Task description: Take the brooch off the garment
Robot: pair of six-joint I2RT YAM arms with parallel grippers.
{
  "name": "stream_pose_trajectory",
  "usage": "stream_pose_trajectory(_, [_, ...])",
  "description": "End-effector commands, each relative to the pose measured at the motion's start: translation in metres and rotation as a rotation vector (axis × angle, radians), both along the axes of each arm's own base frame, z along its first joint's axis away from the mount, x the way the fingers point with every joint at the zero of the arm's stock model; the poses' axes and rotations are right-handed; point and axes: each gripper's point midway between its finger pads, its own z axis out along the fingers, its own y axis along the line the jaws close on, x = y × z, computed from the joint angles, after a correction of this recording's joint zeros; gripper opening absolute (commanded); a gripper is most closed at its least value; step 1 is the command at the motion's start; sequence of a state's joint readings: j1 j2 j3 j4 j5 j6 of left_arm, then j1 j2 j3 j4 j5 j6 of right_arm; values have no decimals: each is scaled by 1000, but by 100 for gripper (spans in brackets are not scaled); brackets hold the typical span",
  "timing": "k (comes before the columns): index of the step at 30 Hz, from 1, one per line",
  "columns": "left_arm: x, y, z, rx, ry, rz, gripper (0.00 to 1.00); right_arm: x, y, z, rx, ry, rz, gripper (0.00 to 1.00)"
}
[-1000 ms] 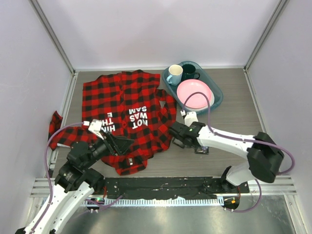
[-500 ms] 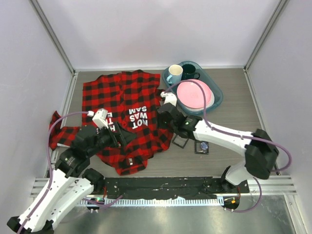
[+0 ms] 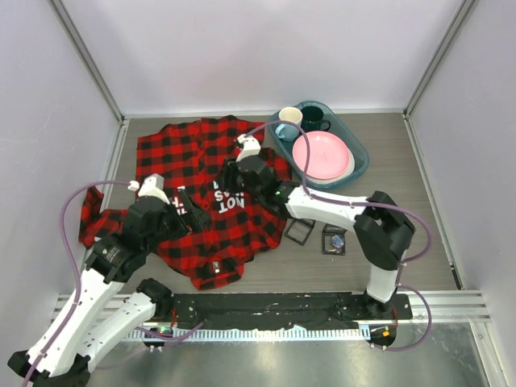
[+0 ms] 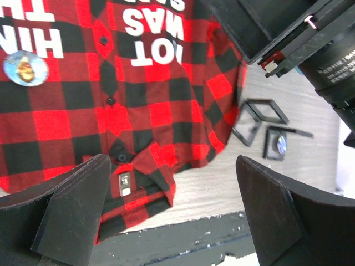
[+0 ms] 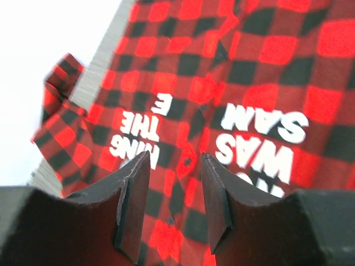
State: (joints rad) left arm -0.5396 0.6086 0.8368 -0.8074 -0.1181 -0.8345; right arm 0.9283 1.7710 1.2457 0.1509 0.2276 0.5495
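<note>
place: robot lab cell | cues: white booth walls (image 3: 266,48), metal mounting rail (image 3: 472,306)

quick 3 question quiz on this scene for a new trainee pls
1. True or false: the brooch is pinned on the garment, beside the white lettering.
2. Which of these lies in the tray? A. a pink plate B. a spoon C. a book
3. Fill in: in its own wrist view the left end effector is ___ (open or shut).

Key: 1 true; 2 A; 3 open.
</note>
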Motion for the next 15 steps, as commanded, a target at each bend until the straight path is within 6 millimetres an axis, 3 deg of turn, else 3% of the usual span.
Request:
stream_pose_trajectory(1, [27,35,10,101,-6,194,100,26,54,41,175,-109,50,47])
stream_pose_trajectory(3, [41,44,2,148,28,221,100,28,70,42,204,-109,93,44])
stream_pose_trajectory(5, [55,56,-8,115,85,234,100,29,81,17,181,-81,123,42])
stream_pose_trajectory(7, [68,75,-29,77,168,288,93,23,92,3,160,-84,187,41])
stream_pose_trajectory(8, [77,71,-29,41,153,259,89,26,97,-14,136,-76,193,40])
stream_pose_trajectory(11, [96,97,-57,77,223,324,79,22,116,-47,73,-47,282,37])
stream_pose_trajectory(13, [105,103,-72,91,258,321,64,10,129,-59,77,-22,365,33])
stream_pose_trajectory(14, [112,102,-90,88,310,311,52,6,132,-69,70,-12,377,30])
stream_pose_trajectory(15, [116,101,-98,80,331,301,47,4,134,-70,71,-15,379,29])
